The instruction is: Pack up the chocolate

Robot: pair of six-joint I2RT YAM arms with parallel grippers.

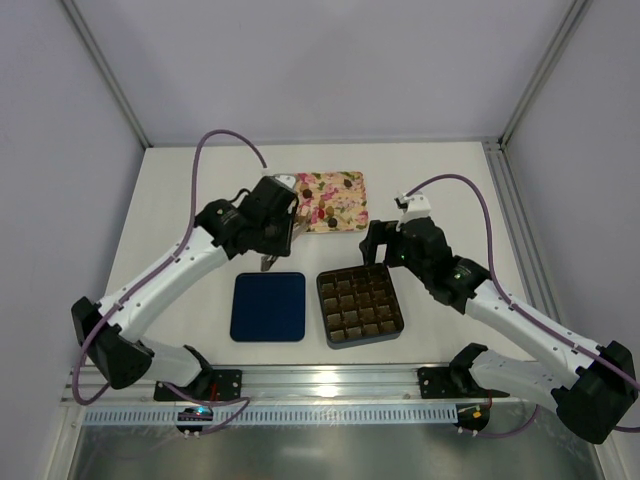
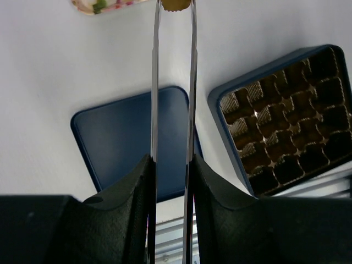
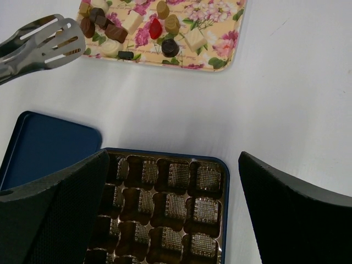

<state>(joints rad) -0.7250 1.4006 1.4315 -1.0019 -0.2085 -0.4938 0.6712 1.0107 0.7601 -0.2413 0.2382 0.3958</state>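
Filling every view, the white table (image 1: 480, 210) leaves a bare strip between the flowered tray (image 1: 355, 205) at upper centre and the dark box (image 1: 360, 305) of ribbed brown cells below. A blue lid (image 1: 268, 307) lies just left of the box, apart from it. The left gripper (image 2: 171, 162) is clamped on long tongs (image 2: 155, 82) that point up-frame, with a tan chocolate (image 2: 176, 4) pinched at their tips and cropped by the frame edge. The right gripper (image 3: 173, 159) gapes wide over the box, holding nothing. The other chocolates (image 3: 118, 27) sprawl left-to-right on the tray.

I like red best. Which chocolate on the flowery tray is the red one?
The shiny red chocolate on the floral tray, right beside a tan piece; the rest are brown, tan or whitish.
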